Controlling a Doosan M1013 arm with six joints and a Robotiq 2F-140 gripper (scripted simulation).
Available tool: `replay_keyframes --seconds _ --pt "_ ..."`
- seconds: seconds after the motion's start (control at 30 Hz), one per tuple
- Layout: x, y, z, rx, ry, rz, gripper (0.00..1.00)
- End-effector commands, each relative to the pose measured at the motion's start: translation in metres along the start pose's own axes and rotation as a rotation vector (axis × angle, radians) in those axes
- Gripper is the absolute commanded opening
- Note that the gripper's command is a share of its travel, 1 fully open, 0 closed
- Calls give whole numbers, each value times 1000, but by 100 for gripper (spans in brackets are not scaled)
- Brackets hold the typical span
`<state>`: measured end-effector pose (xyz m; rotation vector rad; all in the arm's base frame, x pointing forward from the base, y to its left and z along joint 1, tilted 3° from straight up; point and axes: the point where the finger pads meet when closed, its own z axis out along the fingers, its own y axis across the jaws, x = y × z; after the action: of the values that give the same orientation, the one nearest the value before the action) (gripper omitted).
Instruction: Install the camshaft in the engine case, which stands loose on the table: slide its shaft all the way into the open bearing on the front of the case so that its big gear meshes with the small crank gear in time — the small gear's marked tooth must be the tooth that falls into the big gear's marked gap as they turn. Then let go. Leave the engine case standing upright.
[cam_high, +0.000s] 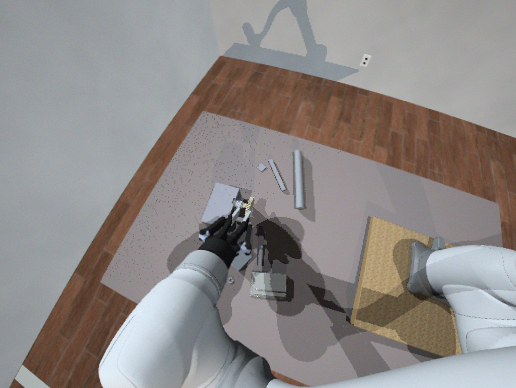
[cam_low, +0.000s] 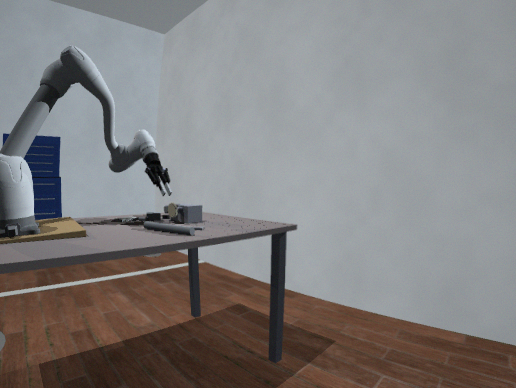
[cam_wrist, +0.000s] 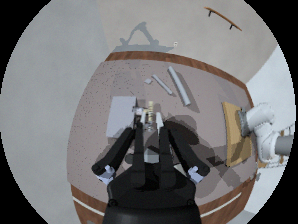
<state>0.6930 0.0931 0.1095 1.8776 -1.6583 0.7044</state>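
The grey engine case stands on the table. The camshaft's tan big gear sits against the case's front face. In the side view the case is upright with the gear on its near side. My gripper hangs in the air a little above and beside the gear, touching nothing. Its fingers stand a narrow gap apart with nothing between them. In the wrist view the gripper points down at the gear and the case. The gear marks are too small to tell.
A long grey rod, a short bar and a small plate lie behind the case. A pale block part stands nearer the robot. The arm's base sits on a wooden board at the right.
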Motion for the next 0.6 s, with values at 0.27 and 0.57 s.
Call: replay_keyframes --seconds 0.27,0.57 --pt "19 0 -21 0 0 0 19" --pt "24 0 -26 0 0 0 19"
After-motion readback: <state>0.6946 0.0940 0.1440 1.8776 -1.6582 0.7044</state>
